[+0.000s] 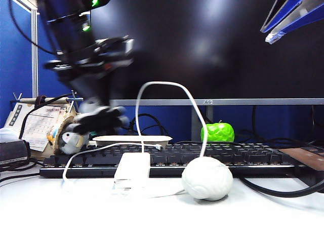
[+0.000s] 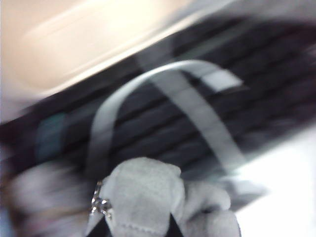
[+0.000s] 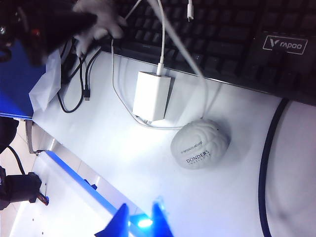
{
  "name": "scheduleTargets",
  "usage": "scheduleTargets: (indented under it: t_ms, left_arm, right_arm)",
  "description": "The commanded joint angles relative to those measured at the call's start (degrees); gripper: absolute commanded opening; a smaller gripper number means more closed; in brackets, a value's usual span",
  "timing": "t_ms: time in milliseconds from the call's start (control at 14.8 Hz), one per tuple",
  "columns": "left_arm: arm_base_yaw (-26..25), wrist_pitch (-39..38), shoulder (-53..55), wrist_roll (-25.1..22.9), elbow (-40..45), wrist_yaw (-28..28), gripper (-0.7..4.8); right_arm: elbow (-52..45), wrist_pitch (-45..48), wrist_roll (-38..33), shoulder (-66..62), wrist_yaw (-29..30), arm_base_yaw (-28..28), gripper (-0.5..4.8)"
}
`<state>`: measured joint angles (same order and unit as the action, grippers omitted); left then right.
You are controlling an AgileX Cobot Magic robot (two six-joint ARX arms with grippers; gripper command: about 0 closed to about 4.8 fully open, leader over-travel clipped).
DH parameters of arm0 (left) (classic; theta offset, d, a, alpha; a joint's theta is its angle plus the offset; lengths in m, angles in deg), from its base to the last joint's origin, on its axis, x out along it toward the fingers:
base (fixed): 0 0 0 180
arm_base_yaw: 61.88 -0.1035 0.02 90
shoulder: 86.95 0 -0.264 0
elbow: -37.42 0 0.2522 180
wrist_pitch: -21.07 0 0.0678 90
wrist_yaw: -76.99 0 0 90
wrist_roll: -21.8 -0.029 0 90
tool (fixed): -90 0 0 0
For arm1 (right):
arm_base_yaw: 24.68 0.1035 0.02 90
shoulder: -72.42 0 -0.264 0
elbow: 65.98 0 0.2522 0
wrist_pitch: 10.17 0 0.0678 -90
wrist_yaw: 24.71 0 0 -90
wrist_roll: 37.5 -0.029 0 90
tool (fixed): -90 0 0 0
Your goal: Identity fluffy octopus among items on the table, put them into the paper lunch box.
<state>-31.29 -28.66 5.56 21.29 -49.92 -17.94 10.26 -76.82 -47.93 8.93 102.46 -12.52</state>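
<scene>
Left gripper (image 1: 98, 119) hung blurred at the left of the exterior view, above the keyboard's (image 1: 202, 154) left end, fingers closed on the octopus (image 2: 148, 197). In the left wrist view, pale plush filled the bottom centre between the fingers, over the dark keys. Lunch box (image 1: 132, 139) sat behind the keyboard, just right of that gripper and lower; seen as a pale blur in the upper left of the left wrist view (image 2: 98, 39). Bird plush (image 1: 71, 142) stood at the left edge, below the gripper. On the table (image 1: 162, 217), charger (image 1: 132, 166) lay centre front with its white cable (image 1: 167, 86) arching up; brain ball (image 1: 207, 178) just right of it. Green apple (image 1: 217, 132) behind the keyboard. Right gripper (image 3: 138, 222) hovered at the bottom of its wrist view, blue fingers open, empty, apart from the brain ball.
</scene>
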Motion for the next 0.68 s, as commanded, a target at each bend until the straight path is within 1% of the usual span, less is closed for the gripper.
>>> scheduleTargets:
  t_ms: [68, 203, 339, 406, 542, 609, 677]
  left_arm:
    - [-0.5, 7.1, 0.0, -1.2, -0.2, -2.8, 1.06]
    - [-0.5, 14.6, 1.0, -1.2, -0.3, -2.3, 1.06]
    - [-0.5, 17.1, 3.6, -1.3, -0.3, -1.7, 1.06]
    - [-0.5, 17.8, 5.2, -3.0, -0.3, -2.0, 1.06]
    - [-0.5, 21.3, 8.0, -8.1, -0.3, -5.9, 1.06]
    - [-0.5, 23.2, 8.6, -9.9, -0.3, -6.9, 1.06]
    - [-1.0, 25.1, 8.9, -10.6, -0.3, -6.9, 1.06]
  right_arm:
    - [0.2, 0.7, 0.2, 0.1, 0.3, 0.0, 0.67]
    - [0.2, 0.6, 0.2, 0.1, 0.3, 0.0, 0.67]
    - [0.2, 0.3, 0.2, 0.2, 0.3, 0.0, 0.67]
    - [0.2, 0.4, 0.2, 0.2, 0.3, 0.0, 0.67]
    - [0.2, 0.4, 0.2, 0.2, 0.3, 0.0, 0.67]
    - [0.2, 0.4, 0.2, 0.2, 0.3, 0.0, 0.67]
    - [0.2, 0.4, 0.2, 0.2, 0.3, 0.0, 0.67]
